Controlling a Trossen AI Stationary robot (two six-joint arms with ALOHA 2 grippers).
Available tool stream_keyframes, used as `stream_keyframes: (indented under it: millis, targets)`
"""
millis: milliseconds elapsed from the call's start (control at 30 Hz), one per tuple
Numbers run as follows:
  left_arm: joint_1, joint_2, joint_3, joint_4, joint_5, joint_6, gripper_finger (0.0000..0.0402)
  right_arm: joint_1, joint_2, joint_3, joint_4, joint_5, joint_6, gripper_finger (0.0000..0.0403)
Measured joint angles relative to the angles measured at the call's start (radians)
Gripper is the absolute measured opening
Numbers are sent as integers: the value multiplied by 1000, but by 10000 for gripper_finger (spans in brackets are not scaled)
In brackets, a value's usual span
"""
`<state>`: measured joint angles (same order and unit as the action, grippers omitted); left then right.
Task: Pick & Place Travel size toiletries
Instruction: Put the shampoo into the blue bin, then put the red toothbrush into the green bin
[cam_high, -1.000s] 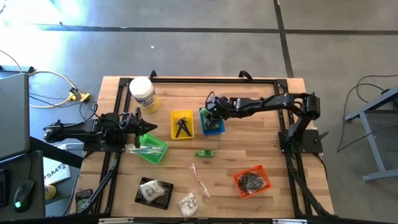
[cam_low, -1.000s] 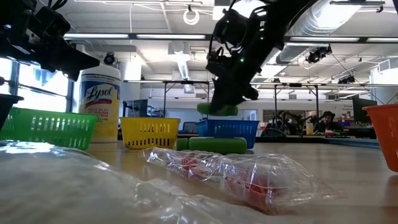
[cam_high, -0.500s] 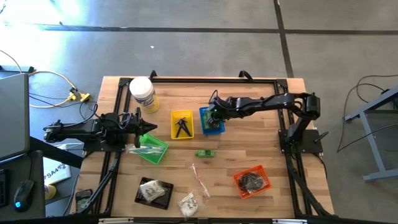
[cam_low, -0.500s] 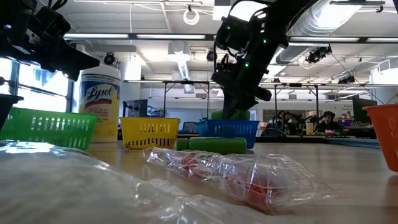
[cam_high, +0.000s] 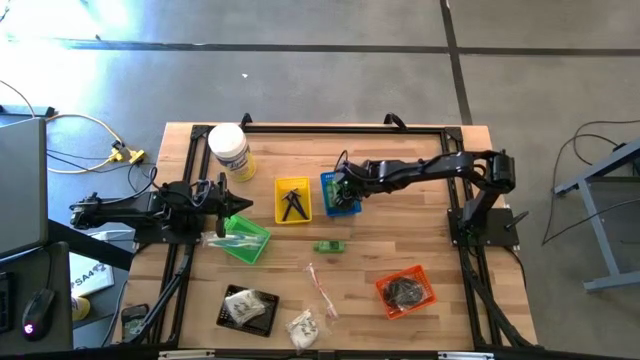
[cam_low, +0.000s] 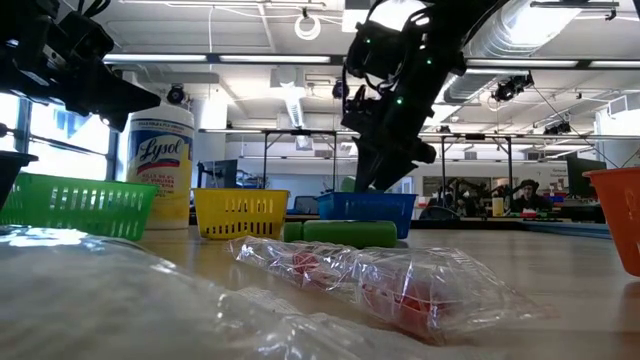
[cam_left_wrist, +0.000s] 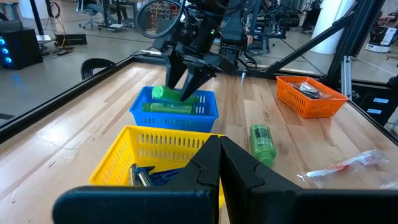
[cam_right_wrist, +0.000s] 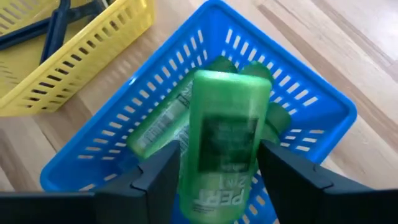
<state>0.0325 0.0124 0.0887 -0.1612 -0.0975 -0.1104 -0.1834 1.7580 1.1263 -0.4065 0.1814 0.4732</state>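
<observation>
My right gripper (cam_high: 344, 187) is down in the blue basket (cam_high: 328, 196), part open around a green bottle (cam_right_wrist: 224, 137). Two more green bottles (cam_right_wrist: 160, 132) lie on the basket's floor under it. Another green bottle (cam_high: 330, 245) lies on its side on the bare table. A long thin clear packet (cam_high: 320, 288) and a clear packet with white contents (cam_high: 303, 327) lie near the near edge. Small black pieces (cam_high: 293, 203) sit in the yellow basket. My left gripper (cam_left_wrist: 219, 142) is shut and hovers beside the green basket (cam_high: 246, 241). My right gripper has the green bottle between its two part-open fingers (cam_right_wrist: 158, 177), across the labelled part of the body (cam_right_wrist: 188, 174). It comes from above, slanting down into the blue basket. The bottle's free end (cam_right_wrist: 231, 84) points down over the bottles lying there; whether it rests on them, I cannot tell.
A big white jar with a yellow label (cam_high: 230, 150) stands at the far left. An orange basket (cam_high: 405, 290) with dark contents is at the near right. A black tray (cam_high: 247, 310) holding a packet is at the near left. Bare wood lies between the baskets.
My right gripper has come down with the green bottle, from above the blue basket's rim into the basket. The bottle has sunk almost out of sight behind the basket wall in the low view.
</observation>
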Motion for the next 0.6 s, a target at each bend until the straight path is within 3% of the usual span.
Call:
stream_keyframes:
  millis: [333, 500, 600]
  targets:
    - [0, 0, 0, 1, 0, 0, 0, 13, -41, 0, 33, -4, -76, 220]
    - [0, 0, 0, 1, 1, 0, 0, 74, -172, 1, 155, -3, -254, 200]
    - [0, 1, 0, -1, 3, 0, 0, 117, -279, -40, 276, -81, -396, 180]
